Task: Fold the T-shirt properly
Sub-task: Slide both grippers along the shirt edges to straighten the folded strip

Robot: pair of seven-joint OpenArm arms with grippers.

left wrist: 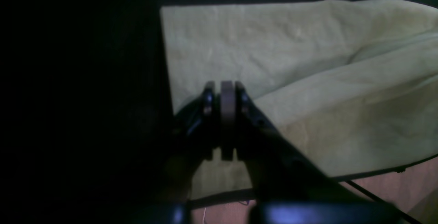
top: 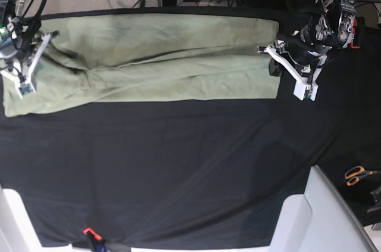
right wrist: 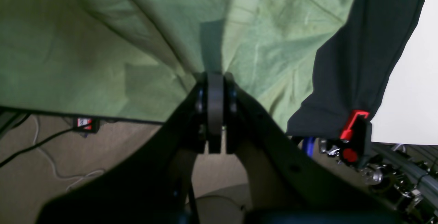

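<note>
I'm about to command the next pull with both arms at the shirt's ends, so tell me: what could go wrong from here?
1. The right gripper is shut on bunched T-shirt fabric; pulling may drag in the creases around it rather than flatten them.
2. The left gripper looks closed at the shirt's edge, but whether it holds cloth is unclear; it may come away empty.
3. The shirt lies at the table cloth's far edge and could slide off.

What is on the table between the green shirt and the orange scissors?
Only bare black cloth. The base view shows nothing else lying between the T-shirt and the scissors.
</note>
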